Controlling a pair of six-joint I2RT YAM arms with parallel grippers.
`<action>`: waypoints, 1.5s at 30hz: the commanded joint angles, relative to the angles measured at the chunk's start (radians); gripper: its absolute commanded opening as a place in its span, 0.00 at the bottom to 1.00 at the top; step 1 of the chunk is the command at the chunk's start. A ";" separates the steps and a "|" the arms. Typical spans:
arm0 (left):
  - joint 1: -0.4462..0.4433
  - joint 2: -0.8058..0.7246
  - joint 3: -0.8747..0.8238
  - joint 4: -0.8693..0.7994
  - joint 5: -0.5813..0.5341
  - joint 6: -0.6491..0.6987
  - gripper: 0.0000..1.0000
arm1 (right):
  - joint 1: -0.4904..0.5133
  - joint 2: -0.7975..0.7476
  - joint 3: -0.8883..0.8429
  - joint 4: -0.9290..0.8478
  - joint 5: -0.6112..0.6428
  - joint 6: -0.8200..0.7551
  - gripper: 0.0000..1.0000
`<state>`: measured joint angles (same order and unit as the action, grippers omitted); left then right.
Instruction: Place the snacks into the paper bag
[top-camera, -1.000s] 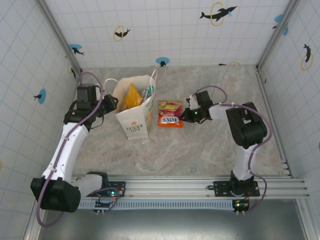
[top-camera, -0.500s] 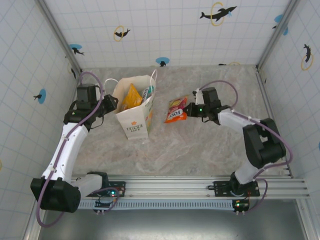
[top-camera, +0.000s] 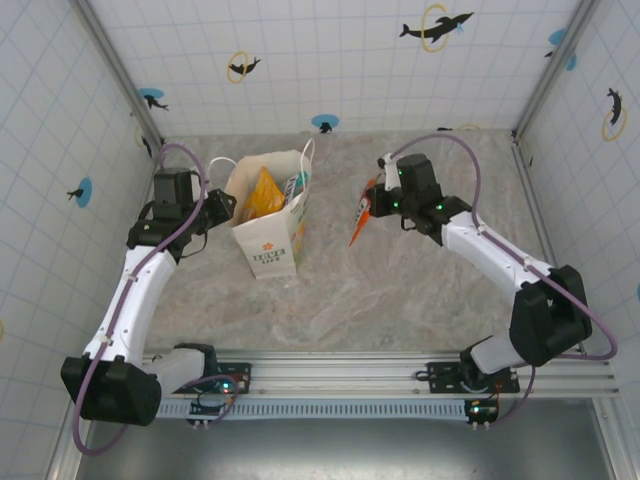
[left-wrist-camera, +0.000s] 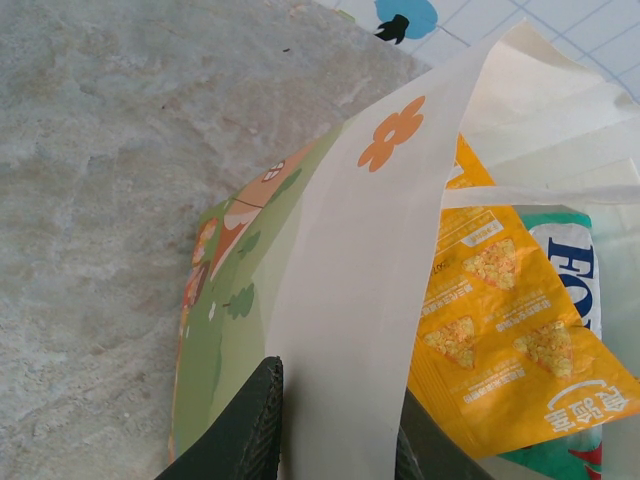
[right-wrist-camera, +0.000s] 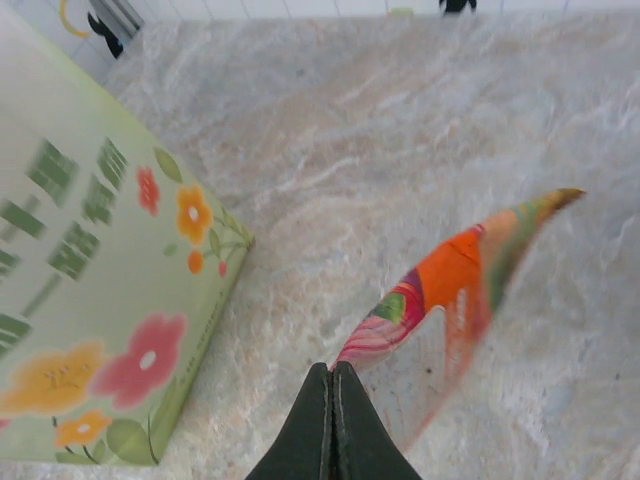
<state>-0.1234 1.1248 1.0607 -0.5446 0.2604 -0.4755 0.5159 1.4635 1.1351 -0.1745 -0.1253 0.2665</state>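
Note:
The white paper bag (top-camera: 268, 232) stands open on the left of the table. A yellow snack packet (top-camera: 262, 195) and a green-and-white one (top-camera: 296, 184) poke out of it. My left gripper (top-camera: 222, 206) is shut on the bag's left wall; in the left wrist view that wall (left-wrist-camera: 350, 300) runs between the fingers (left-wrist-camera: 248, 430), with the yellow packet (left-wrist-camera: 500, 340) just inside. My right gripper (top-camera: 373, 202) is shut on the side edge of an orange snack packet (top-camera: 358, 228) that hangs tilted above the table, right of the bag. The right wrist view shows this packet (right-wrist-camera: 450, 280) dangling from the closed gripper (right-wrist-camera: 333, 378).
The marble tabletop (top-camera: 400, 290) stretches bare in front of and to the right of the bag. Tiled walls (top-camera: 330, 60) enclose the back and both sides. The bag's flowered side panel (right-wrist-camera: 100, 300) stands close to the left of my right gripper.
My right gripper has lifted the orange packet off the table and carried it up and back, the packet turning edge-on. The left gripper and the bag have stayed put.

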 joint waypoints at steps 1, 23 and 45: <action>0.004 -0.012 0.005 -0.008 0.006 0.008 0.26 | 0.013 -0.043 0.108 -0.017 0.038 -0.044 0.00; 0.004 0.003 0.001 0.006 0.020 0.010 0.26 | 0.206 0.131 0.762 -0.108 0.076 -0.124 0.00; 0.004 0.005 0.008 0.009 0.023 0.006 0.26 | 0.339 0.413 0.978 -0.107 -0.210 -0.118 0.00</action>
<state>-0.1234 1.1259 1.0607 -0.5434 0.2703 -0.4755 0.8524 1.8801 2.0552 -0.3050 -0.2634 0.1398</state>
